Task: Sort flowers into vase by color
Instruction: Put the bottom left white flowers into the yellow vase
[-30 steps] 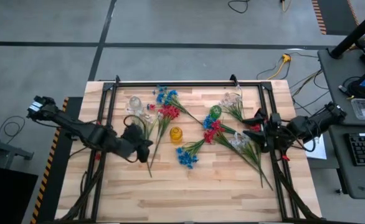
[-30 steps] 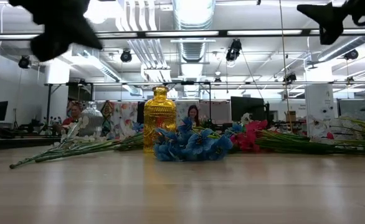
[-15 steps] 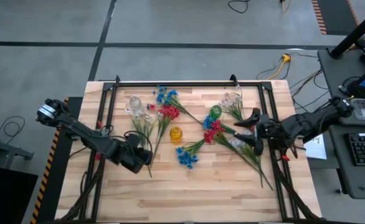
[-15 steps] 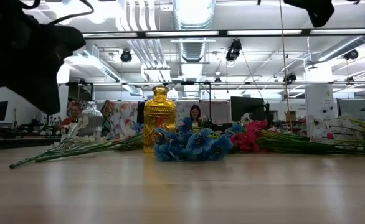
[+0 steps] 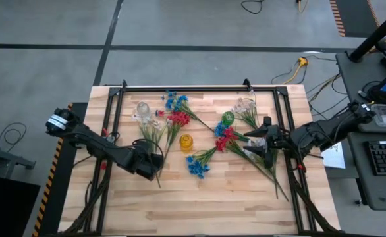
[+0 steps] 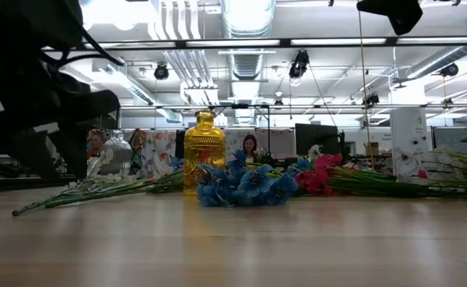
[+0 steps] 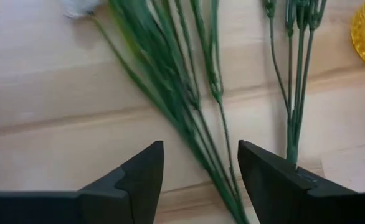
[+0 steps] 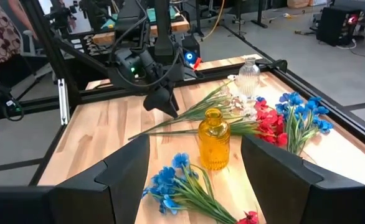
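Flowers lie loose on the wooden table: a white sprig (image 5: 151, 131) with long green stems (image 7: 192, 118), red flowers (image 5: 178, 118), blue flowers (image 5: 197, 164), and more red flowers (image 5: 224, 139) and white flowers (image 5: 252, 150) to the right. A yellow vase (image 5: 186, 141), a green vase (image 5: 228, 118) and one clear vase (image 5: 142, 108) stand among them. My left gripper (image 7: 198, 180) hangs low and open, a finger on each side of the white sprig's stems, apart from them. My right gripper (image 5: 262, 141) is open over the right-hand flowers.
Black frame rails (image 5: 114, 131) run along the table's left, right and far sides. Bare wood (image 5: 199, 204) stretches along the near edge. The yellow vase (image 8: 213, 146) stands between the two grippers. People sit in the room behind the table.
My left gripper has gone toward the table's near edge and down to the lower stems of the white sprig, and its fingers have opened. My right gripper has moved a little toward the table's left, over the right-hand flowers. The flowers have stayed where they lay.
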Available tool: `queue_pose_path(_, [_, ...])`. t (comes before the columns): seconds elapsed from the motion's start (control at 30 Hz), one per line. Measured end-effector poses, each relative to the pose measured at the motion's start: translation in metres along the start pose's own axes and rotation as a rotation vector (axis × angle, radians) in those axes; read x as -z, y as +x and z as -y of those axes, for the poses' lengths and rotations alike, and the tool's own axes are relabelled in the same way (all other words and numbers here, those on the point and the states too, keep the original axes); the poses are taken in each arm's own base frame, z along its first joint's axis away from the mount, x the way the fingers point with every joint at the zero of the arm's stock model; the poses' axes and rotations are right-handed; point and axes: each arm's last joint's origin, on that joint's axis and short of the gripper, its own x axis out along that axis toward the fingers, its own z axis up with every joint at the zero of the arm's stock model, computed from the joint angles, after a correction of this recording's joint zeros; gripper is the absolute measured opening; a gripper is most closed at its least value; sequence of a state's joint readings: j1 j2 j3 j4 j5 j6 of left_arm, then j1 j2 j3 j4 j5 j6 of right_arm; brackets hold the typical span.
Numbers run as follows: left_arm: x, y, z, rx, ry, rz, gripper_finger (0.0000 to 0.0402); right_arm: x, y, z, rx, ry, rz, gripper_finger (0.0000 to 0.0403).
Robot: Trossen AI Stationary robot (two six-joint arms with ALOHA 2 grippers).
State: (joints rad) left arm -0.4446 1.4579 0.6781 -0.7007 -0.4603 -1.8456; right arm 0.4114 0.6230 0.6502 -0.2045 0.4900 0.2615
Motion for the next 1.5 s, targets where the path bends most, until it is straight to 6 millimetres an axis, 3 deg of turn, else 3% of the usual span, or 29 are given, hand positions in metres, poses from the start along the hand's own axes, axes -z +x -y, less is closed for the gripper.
queue_pose_path(0.37, [0.012, 0.017, 0.008, -0.064, 0.01, 0.0, 0.0186, 0.001, 0.0, 0.0, 0.003, -0.009, -0.01, 0.0244])
queue_pose_path(0.53, [0.013, 0.02, 0.007, -0.091, 0.014, 0.01, 0.0137, 0.003, 0.0, 0.001, 0.007, -0.015, -0.026, 0.0244])
queue_pose_path(0.8, [0.008, 0.009, 0.007, -0.161, 0.017, 0.007, 0.001, 0.003, 0.0, 0.001, 0.008, 0.001, -0.029, 0.0244])
queue_pose_path(1.03, [0.005, 0.002, 0.005, -0.173, 0.053, -0.017, 0.0003, 0.003, 0.0, 0.001, 0.008, 0.012, -0.029, 0.0244])
queue_pose_path(1.2, [-0.002, -0.02, 0.007, -0.107, 0.109, -0.039, 0.0001, 0.003, 0.0, 0.001, 0.008, 0.011, -0.029, 0.0244])
queue_pose_path(1.5, [-0.039, -0.084, 0.009, -0.023, 0.214, 0.094, 0.0, 0.003, 0.0, 0.001, 0.005, 0.011, -0.03, 0.0244])
